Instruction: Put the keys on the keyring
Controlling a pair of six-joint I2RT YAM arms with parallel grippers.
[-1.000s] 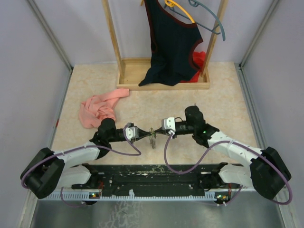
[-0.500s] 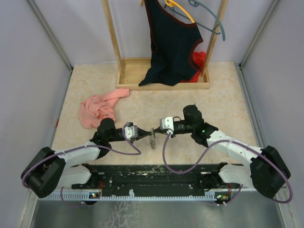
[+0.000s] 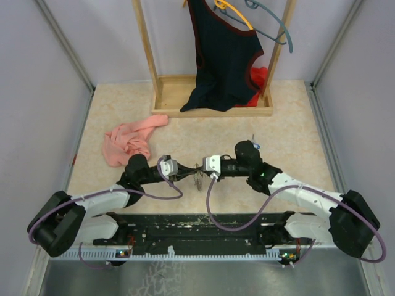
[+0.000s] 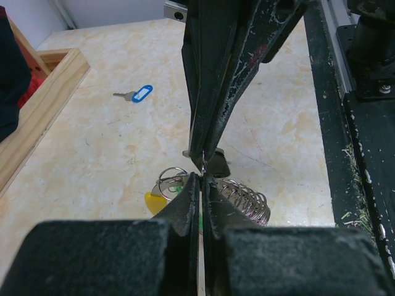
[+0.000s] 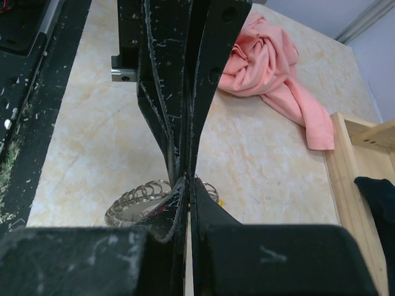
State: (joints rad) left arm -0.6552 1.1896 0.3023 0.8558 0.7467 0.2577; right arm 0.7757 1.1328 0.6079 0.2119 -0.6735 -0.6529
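My left gripper (image 3: 187, 172) and right gripper (image 3: 201, 168) meet tip to tip over the table's near middle. Both are shut, pinching a thin wire of the keyring (image 3: 199, 179) between them. In the left wrist view my left gripper (image 4: 202, 177) sits just under the right fingers (image 4: 213, 98). The keyring's grey loop (image 4: 250, 200), strung with several small rings, hangs behind with its yellow piece (image 4: 153, 202) and a glimpse of green. In the right wrist view my right gripper (image 5: 187, 182) has the loop (image 5: 133, 200) at its left. A blue-headed key (image 4: 139, 94) lies apart on the table.
A pink cloth (image 3: 126, 142) lies at the left, also in the right wrist view (image 5: 271, 61). A wooden rack (image 3: 210, 102) with a dark garment (image 3: 222, 55) and hangers stands at the back. The black base rail (image 3: 197, 225) runs along the near edge.
My right gripper has moved only slightly left, and the fingertips still meet at the keyring. The left arm has hardly moved.
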